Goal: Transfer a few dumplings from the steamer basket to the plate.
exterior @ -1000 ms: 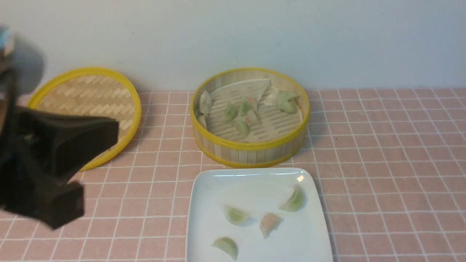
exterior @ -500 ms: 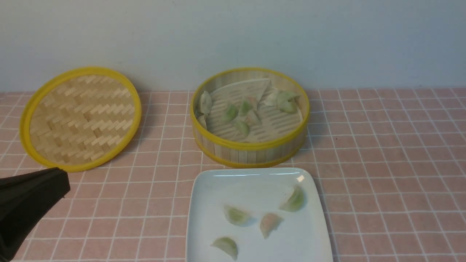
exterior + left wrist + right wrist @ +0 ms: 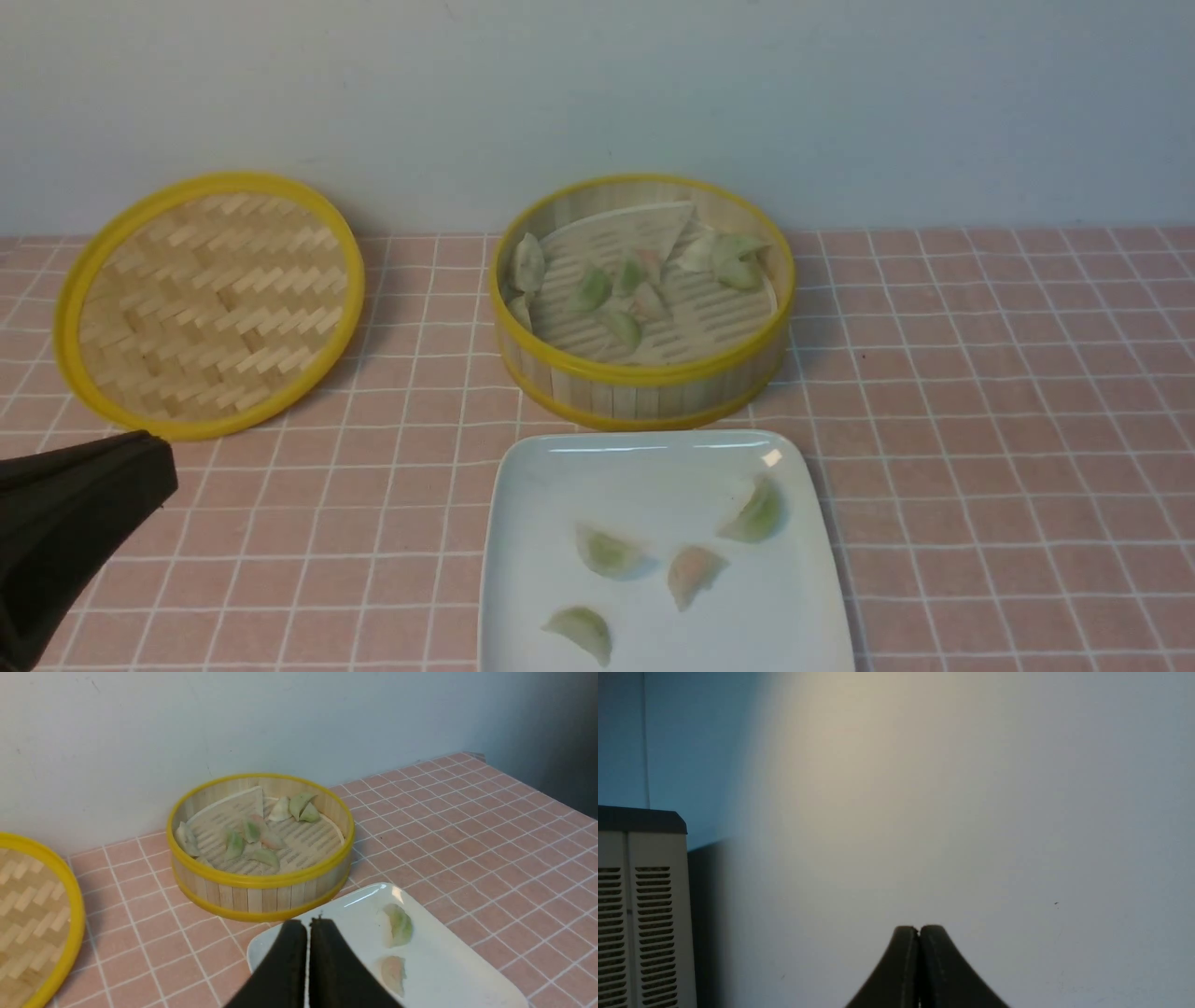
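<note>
Four dumplings sit on the plate; more wait in the steamer basket.

The left gripper point(image 3: 308, 926) is pinched shut and holds nothing. It is the nearer one. The steamer basket point(image 3: 261, 882) lies ahead of it, past the plate point(image 3: 355, 900). The right gripper point(image 3: 919, 931), also shut and empty, faces a wall.

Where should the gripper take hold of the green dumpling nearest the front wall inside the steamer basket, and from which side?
Probably from straight above, closing across the plump middle of that dumpling. It lies flat and alone on the slatted floor, and the steamer basket has upright walls blocking any sideways approach.
</note>
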You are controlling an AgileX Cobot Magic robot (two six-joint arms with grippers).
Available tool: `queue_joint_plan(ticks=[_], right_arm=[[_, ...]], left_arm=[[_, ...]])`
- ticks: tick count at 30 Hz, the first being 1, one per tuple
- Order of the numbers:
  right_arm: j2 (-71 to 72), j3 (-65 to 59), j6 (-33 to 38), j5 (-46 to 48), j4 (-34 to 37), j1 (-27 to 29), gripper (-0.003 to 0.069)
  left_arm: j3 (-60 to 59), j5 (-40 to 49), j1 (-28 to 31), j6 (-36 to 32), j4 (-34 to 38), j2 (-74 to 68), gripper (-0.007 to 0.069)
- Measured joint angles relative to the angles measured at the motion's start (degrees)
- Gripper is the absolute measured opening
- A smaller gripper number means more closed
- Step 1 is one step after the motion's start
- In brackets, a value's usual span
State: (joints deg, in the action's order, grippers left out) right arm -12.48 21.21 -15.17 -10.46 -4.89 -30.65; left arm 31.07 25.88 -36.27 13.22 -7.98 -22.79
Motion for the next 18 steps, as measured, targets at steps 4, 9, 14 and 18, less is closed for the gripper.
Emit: queue_joint_plan(ticks=[4, 9, 14, 18], right_arm=[[0.0, 0.0, 0.0, 0.0, 0.0, 0.0, -0.0015], [0.0, 0.0, -0.5, -0.1, 0.0, 0.0, -0.0015], [0.0, 0.0, -0.7, -0.1, -0.1, 0.0, -0.0015], [0.0, 0.0, -0.7, -0.1, -0.1, 0.0, -0.0015]], left_arm=[[-8.9, -5.2, 8.0, -6.6, 3.4, 6.2, -0.0006], [-22.5, -9.5, 21.4, -12.5, 9.0, 18.0, -0.0006], [-31.9, -8.5, 29.4, -15.9, 10.0, 23.3, -0.0006], [-32.7, -4.6, 31.1, -17.0, 10.5, 23.4, -0.0006]])
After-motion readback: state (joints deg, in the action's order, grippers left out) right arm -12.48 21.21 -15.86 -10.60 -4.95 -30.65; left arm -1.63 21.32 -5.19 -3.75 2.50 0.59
